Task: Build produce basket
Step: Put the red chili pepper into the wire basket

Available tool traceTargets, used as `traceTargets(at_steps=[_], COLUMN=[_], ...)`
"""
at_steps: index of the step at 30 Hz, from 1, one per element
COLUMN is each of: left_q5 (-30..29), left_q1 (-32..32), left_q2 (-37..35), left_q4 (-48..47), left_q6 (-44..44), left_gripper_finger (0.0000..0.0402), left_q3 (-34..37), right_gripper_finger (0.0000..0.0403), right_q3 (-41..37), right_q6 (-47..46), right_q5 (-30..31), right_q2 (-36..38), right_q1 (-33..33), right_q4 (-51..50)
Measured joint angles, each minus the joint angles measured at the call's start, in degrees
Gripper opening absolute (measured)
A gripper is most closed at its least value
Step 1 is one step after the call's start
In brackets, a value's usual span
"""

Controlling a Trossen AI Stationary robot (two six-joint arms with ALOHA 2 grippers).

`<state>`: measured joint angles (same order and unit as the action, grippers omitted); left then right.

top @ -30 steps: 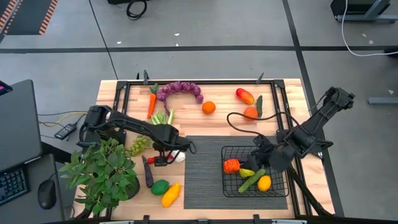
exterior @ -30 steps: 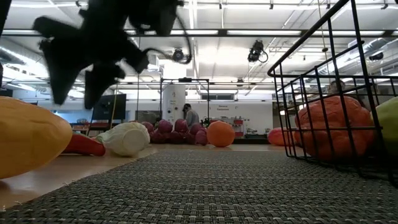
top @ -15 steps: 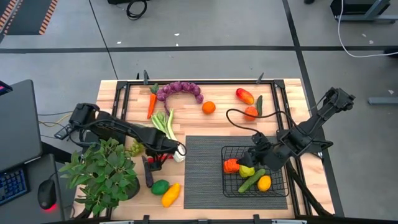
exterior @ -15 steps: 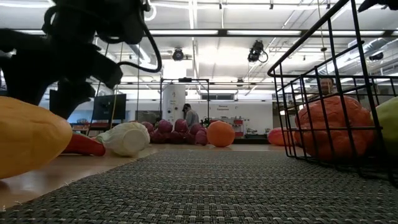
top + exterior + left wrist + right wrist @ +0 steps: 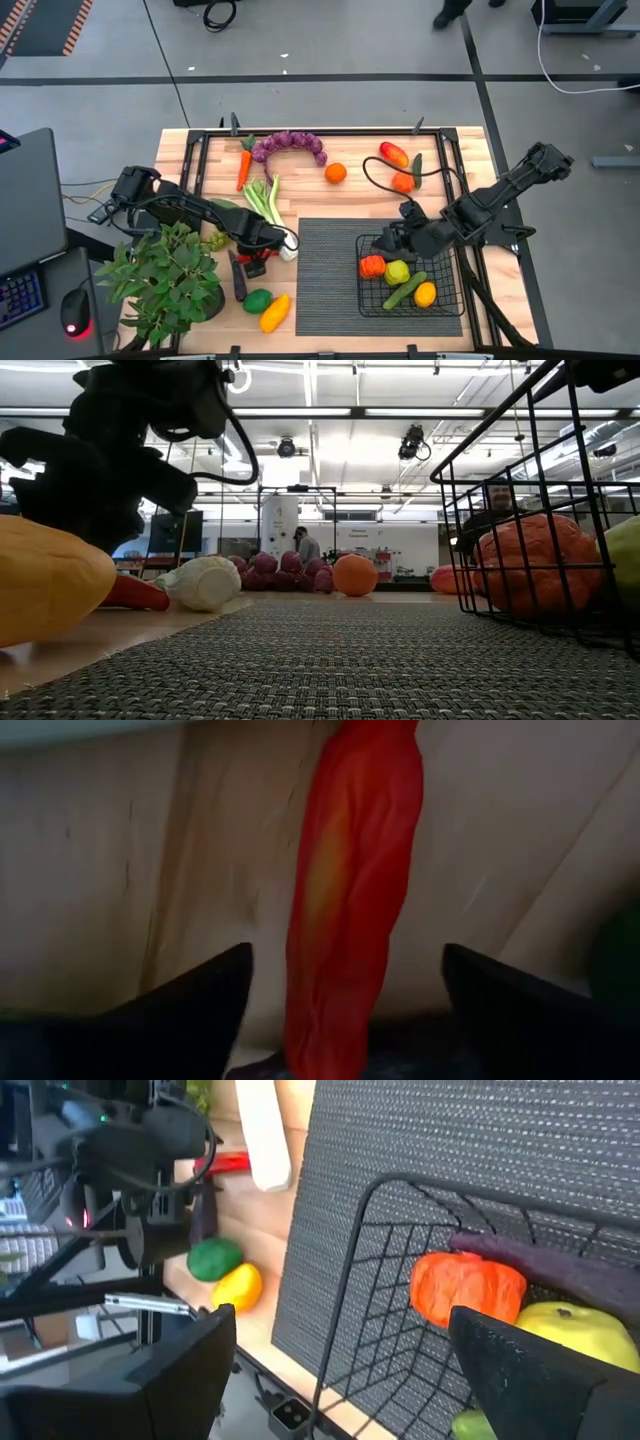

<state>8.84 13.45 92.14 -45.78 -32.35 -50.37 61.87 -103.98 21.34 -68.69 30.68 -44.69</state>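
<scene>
Wooden table (image 5: 470, 170) under two dark arms, ribbed mat (image 5: 330, 270) at centre. Potted plant (image 5: 165, 280) at front left corner. Black wire basket (image 5: 445, 300) on mat's right part, holding orange pepper (image 5: 372, 266), green apple (image 5: 398, 272), cucumber (image 5: 404, 290), yellow fruit (image 5: 425, 294). Right gripper (image 5: 392, 240) above basket's far left corner, fingers spread, nothing between them. Left gripper (image 5: 256, 262) down at table left of mat, fingers spread either side of red pepper (image 5: 350, 900); contact not discernible. Grapes (image 5: 290, 145), carrot (image 5: 243, 168), leek (image 5: 268, 205), orange (image 5: 335, 172) loose toward far edge.
</scene>
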Motion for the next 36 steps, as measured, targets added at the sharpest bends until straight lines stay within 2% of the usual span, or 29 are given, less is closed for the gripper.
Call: traceTargets(at_steps=[9, 13, 18, 22, 27, 32, 36], left_q5=[0.0, 0.74, 3.86, 3.92, 3.29, -4.45, -6.15], left_q1=[0.02, 0.0, 0.02, -0.14, -1.16, -1.54, -2.84], left_q2=[0.0, -0.44, -4.34, -9.34, -14.22, -16.06, -16.08], left_q4=[2.6, 2.08, 1.34, 1.21, 3.62, 14.14, 25.25], left_q6=[-0.03, -0.08, -2.87, -5.4, -9.83, -15.69, -17.19], left_gripper_finger=[0.012, 0.0059, 0.0059, 0.0087, 0.009, 0.0082, 0.0085], left_q3=[0.0, 0.0, 0.0, -0.43, -4.01, -8.32, -10.47], right_gripper_finger=[0.0368, 0.0368, 0.0368, 0.0368, 0.0368, 0.0368, 0.0368], right_q3=[0.0, 0.0, 0.0, -0.02, -0.02, -0.02, -0.02], right_q6=[-2.93, -3.98, -3.88, -2.47, 4.34, 14.36, 20.52], right_q5=[-2.01, -2.01, -1.96, -0.24, 3.69, 7.89, 13.29], right_q2=[0.0, 0.02, 0.02, 0.04, 0.07, 0.07, 0.07], right_q1=[-1.16, -1.14, -1.14, -0.92, -0.69, -0.87, -0.87], right_q4=[0.09, 0.11, 1.0, 4.93, 11.0, 17.68, 22.67])
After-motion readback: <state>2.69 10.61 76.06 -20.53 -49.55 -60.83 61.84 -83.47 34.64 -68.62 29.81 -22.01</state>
